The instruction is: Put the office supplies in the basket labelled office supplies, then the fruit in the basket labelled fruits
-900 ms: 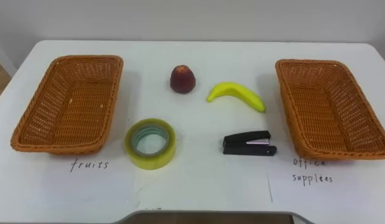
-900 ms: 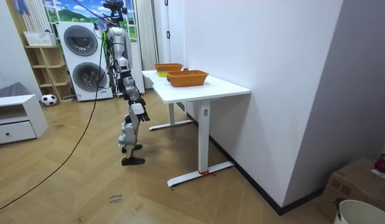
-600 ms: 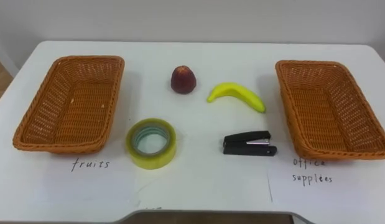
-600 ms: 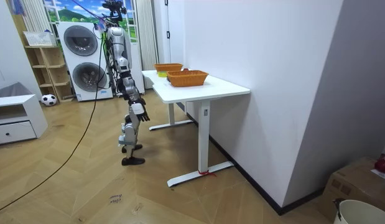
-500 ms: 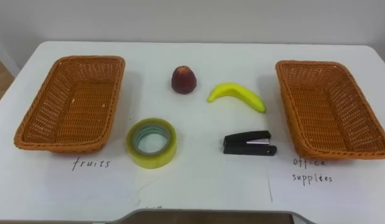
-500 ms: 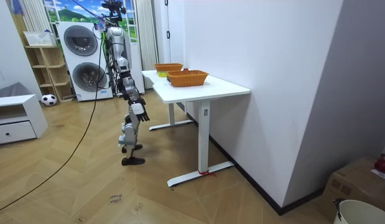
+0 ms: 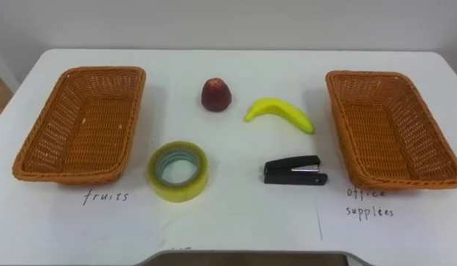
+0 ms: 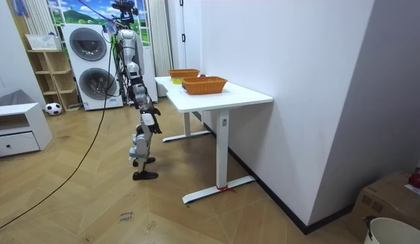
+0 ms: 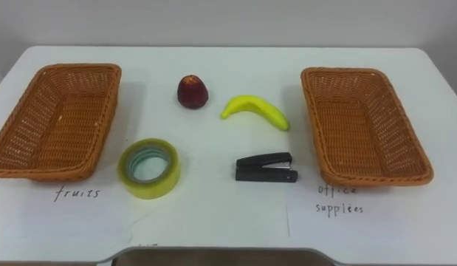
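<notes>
Centrally on the white table (image 7: 235, 63), four loose things are laid out between two wicker baskets. A dark red apple (image 7: 215, 94) is set toward the far edge, with a yellow banana (image 7: 280, 113) just beside it on the right. Nearer the robot, a roll of yellowish tape (image 7: 178, 171) is laid flat on the left and a black stapler (image 7: 294, 170) on the right, well apart from each other. None of the four is touched by a hand.

The left basket (image 7: 80, 125) and the right basket (image 7: 387, 125) are seen at the two ends of the table, and nothing is held in either. A handwritten label (image 7: 106, 196) is placed in front of the left basket and another (image 7: 370, 203) in front of the right one.

From the room view, the robot is seen standing at the long side of the table, facing it. Its right hand (image 8: 150, 122) is hung low at its side, away from the tabletop; it is open. Two stacked washing machines (image 8: 91, 64) are seen behind the robot.
</notes>
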Robot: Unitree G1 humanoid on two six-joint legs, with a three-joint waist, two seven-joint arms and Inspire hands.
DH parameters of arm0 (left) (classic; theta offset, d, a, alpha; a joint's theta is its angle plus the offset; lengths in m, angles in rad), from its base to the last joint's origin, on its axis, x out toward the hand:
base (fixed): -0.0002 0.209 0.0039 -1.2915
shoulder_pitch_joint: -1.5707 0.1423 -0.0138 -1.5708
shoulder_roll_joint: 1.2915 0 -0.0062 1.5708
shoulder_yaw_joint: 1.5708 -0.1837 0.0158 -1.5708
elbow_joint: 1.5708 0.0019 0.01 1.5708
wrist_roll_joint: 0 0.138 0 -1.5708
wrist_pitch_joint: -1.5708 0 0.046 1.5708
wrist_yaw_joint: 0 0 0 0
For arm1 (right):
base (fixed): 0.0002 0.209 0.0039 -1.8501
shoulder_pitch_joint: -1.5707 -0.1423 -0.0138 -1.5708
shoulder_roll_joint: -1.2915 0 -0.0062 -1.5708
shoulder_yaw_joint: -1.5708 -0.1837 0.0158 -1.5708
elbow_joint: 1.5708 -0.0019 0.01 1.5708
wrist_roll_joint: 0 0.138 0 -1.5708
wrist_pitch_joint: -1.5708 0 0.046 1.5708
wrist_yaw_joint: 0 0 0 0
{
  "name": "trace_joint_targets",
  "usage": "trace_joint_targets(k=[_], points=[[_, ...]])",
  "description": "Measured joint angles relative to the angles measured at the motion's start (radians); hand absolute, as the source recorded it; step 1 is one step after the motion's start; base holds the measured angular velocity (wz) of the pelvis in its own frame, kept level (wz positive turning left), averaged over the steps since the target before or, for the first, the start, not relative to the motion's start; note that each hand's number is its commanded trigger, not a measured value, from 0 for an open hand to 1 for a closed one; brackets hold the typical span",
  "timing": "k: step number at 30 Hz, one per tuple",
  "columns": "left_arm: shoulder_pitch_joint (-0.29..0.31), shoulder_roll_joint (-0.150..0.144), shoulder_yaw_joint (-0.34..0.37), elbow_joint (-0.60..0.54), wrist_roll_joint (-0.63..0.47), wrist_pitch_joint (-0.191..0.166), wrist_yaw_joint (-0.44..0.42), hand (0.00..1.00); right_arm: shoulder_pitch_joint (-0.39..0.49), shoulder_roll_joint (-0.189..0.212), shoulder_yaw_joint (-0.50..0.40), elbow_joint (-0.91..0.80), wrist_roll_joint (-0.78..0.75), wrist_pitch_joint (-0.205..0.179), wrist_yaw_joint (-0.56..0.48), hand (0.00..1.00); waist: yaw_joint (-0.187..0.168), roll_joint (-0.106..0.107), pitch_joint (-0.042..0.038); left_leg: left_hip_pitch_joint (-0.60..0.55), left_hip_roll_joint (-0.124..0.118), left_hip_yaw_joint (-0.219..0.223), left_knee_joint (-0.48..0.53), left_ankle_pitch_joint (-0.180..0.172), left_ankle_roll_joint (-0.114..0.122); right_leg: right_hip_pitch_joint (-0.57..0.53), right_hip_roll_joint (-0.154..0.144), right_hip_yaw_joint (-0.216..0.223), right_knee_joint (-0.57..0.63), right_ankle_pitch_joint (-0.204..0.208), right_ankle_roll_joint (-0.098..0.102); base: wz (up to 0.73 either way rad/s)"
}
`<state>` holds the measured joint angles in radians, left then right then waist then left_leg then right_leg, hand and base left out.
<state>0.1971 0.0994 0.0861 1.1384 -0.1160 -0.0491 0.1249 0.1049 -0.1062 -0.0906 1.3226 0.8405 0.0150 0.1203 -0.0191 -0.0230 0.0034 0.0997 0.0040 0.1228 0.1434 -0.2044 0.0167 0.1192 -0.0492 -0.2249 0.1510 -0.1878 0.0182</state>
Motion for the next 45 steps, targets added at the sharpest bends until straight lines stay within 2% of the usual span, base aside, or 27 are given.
trace_joint_targets(k=[2, 7, 9, 12, 18, 21, 24, 26, 31, 33, 38, 45], points=[[0.008, 0.001, 0.036, 0.0, 0.002, 0.0, -0.002, 0.0, -0.001, -0.003, -0.105, -0.002, 0.054, -0.002, -0.004, 0.0, -0.026, -0.001, -0.0006, 0.001, 0.0, 0.001, 0.001, 0.0, 0.0, 0.001, 0.0, 0.001, 0.001, 0.0, 0.0, 0.0], [0.005, 0.006, 0.078, -0.001, 0.026, 0.0, -0.021, 0.0, 0.018, -0.011, -0.216, -0.031, 0.192, -0.008, -0.03, 0.0, -0.041, 0.0, 0.0021, 0.01, 0.002, 0.01, 0.0, 0.0, 0.0, 0.002, 0.001, 0.013, 0.004, 0.0, 0.0, -0.07], [0.006, 0.006, 0.086, -0.001, 0.042, 0.0, -0.022, 0.0, 0.015, -0.014, -0.26, -0.035, 0.24, -0.014, -0.049, 0.0, -0.055, 0.0, 0.0005, 0.013, 0.002, 0.012, -0.001, 0.0, 0.0, 0.003, 0.001, 0.021, 0.006, 0.0, 0.0, -0.02], [0.007, 0.008, 0.087, 0.003, 0.04, 0.0, -0.022, 0.0, 0.017, -0.017, -0.287, -0.05, 0.29, -0.017, -0.075, 0.0, -0.064, -0.004, -0.0025, 0.016, 0.002, 0.016, -0.001, 0.0, 0.0, 0.004, 0.002, 0.027, 0.008, 0.0, 0.0, -0.05], [0.009, 0.014, 0.087, 0.004, 0.031, 0.0, -0.021, 0.0, 0.032, -0.019, -0.309, -0.103, 0.409, -0.04, -0.151, 0.0, -0.075, -0.011, -0.0016, 0.022, 0.002, 0.024, -0.001, 0.0, 0.0, 0.001, 0.001, 0.036, 0.017, 0.0, 0.0, -0.04], [0.01, 0.018, 0.088, 0.004, 0.032, 0.006, -0.02, 0.0, 0.033, -0.019, -0.355, -0.161, 0.42, -0.039, -0.198, 0.0, -0.088, -0.019, -0.0014, 0.022, 0.001, 0.029, -0.001, 0.0, 0.0, -0.002, 0.001, 0.044, 0.017, -0.002, 0.001, -0.06], [0.012, 0.035, 0.088, 0.004, 0.036, 0.006, -0.02, 0.0, 0.032, -0.021, -0.388, -0.206, 0.427, -0.05, -0.224, 0.0, -0.099, -0.027, 0.0001, 0.016, 0.001, 0.03, 0.0, 0.0, 0.0, -0.016, 0.003, 0.054, 0.017, -0.004, 0.001, -0.01], [0.018, 0.04, 0.088, 0.002, 0.04, 0.008, -0.02, 0.0, 0.029, -0.025, -0.418, -0.217, 0.428, -0.05, -0.24, 0.0, -0.107, -0.034, -0.0021, 0.017, 0.001, 0.031, -0.001, 0.0, 0.0, -0.017, 0.004, 0.062, 0.017, -0.004, 0.001, 0.0], [0.028, 0.04, 0.097, -0.001, 0.041, 0.032, -0.029, 0.0, 0.027, -0.027, -0.497, -0.259, 0.436, -0.051, -0.296, 0.0, -0.121, -0.031, -0.0035, 0.013, 0.001, 0.037, -0.002, 0.0, 0.0, -0.032, 0.005, 0.076, 0.022, -0.004, 0.001, -0.07], [0.033, 0.044, 0.1, -0.005, 0.04, 0.034, -0.029, 0.0, 0.025, -0.032, -0.523, -0.29, 0.438, -0.063, -0.333, 0.0, -0.131, -0.032, -0.0031, 0.011, 0.001, 0.039, -0.003, 0.0, 0.0, -0.035, 0.005, 0.075, 0.023, -0.004, 0.001, -0.03], [0.036, 0.053, 0.1, -0.032, 0.04, 0.035, -0.028, 0.0, 0.025, -0.082, -0.527, -0.419, 0.462, -0.096, -0.448, 0.0, -0.144, -0.024, -0.004, 0.014, 0.0, 0.041, -0.012, 0.0, 0.001, -0.036, 0.006, 0.077, 0.022, -0.004, 0.001, -0.04], [0.05, 0.051, 0.111, -0.098, 0.047, 0.036, -0.026, 0.0, 0.021, -0.096, -0.581, -0.582, 0.452, -0.146, -0.597, 0.0, -0.14, -0.033, -0.0039, 0.013, 0.0, 0.044, -0.015, 0.0, 0.001, -0.038, 0.007, 0.086, 0.018, -0.005, 0.002, 0.0]])
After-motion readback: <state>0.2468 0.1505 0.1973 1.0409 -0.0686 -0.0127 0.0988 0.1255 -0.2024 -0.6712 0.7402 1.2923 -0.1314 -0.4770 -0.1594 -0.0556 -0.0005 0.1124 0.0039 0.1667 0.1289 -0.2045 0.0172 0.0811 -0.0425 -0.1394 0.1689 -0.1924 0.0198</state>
